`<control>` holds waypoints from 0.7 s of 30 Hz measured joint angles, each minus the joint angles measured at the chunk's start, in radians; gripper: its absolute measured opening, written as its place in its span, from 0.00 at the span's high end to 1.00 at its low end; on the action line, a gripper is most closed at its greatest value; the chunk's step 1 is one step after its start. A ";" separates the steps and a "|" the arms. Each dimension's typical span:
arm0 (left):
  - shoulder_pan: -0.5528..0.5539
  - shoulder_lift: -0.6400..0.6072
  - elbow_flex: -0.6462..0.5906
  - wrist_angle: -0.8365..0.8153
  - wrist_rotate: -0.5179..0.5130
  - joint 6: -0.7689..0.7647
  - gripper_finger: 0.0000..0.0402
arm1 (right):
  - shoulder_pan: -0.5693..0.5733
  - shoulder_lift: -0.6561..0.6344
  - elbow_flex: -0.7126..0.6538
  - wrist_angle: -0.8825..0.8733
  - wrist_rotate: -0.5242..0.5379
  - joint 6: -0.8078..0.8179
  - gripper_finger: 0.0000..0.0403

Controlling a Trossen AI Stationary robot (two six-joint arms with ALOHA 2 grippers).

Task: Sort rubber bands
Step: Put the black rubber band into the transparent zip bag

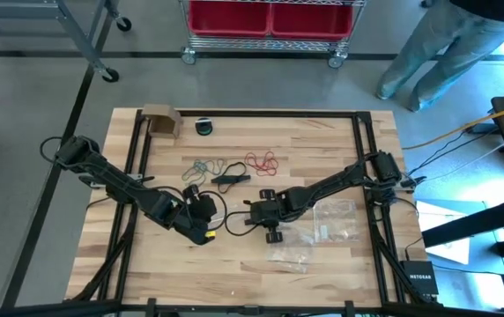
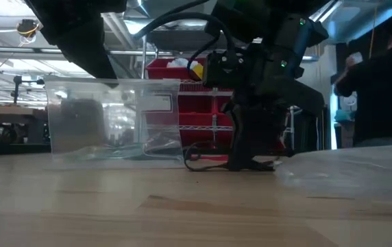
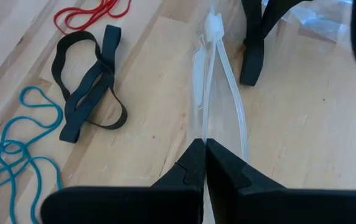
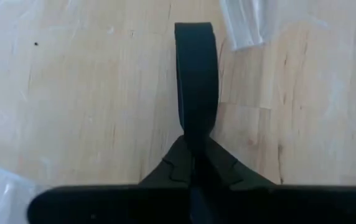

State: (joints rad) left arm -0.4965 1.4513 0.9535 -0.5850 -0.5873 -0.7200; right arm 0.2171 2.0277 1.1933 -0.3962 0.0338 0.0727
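Note:
Loose rubber bands lie on the wooden table: a teal cluster (image 1: 203, 166) (image 3: 16, 155), wide black ones (image 1: 230, 176) (image 3: 88, 93) and red ones (image 1: 263, 162) (image 3: 91, 14). My left gripper (image 1: 202, 227) (image 3: 205, 148) is shut on a clear zip bag (image 2: 114, 120), which stands upright at mid-table. My right gripper (image 1: 250, 214) (image 4: 195, 152) is down at the table just right of the bag, shut on one black rubber band (image 4: 196, 74). My left gripper pinches the clear zip bag's top edge (image 3: 210, 134) between its two fingers, slanting down from the table's left. The bag's zip strips (image 3: 218, 68) run on ahead of the fingertips. The bag hangs below the fingers, upright. My right gripper pinches one end of the black rubber band (image 4: 196, 134) between its two fingers, coming steeply from above. The rest of the band sticks out ahead of the fingertips as a narrow loop (image 4: 196, 43) over the wood.
Two more clear bags (image 1: 333, 220) (image 1: 289, 254) lie at the table's right and near side. A cardboard box (image 1: 161, 121) and a small round black object (image 1: 203, 128) sit at the far edge. A person (image 1: 446, 44) stands beyond the table's far right.

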 joint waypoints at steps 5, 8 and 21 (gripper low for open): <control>0.000 0.000 0.000 0.000 0.000 -0.002 1.00 | 0.000 -0.054 0.000 0.000 0.006 0.003 0.99; 0.000 0.000 0.000 0.000 0.000 -0.006 1.00 | -0.001 -0.119 -0.007 -0.039 0.032 0.009 1.00; 0.000 0.000 0.000 0.064 -0.001 -0.032 1.00 | 0.013 -0.362 0.002 0.341 0.057 -0.036 1.00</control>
State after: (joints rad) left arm -0.4965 1.4513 0.9535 -0.5208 -0.5880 -0.7521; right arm 0.2300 1.6655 1.1949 -0.0547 0.0913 0.0369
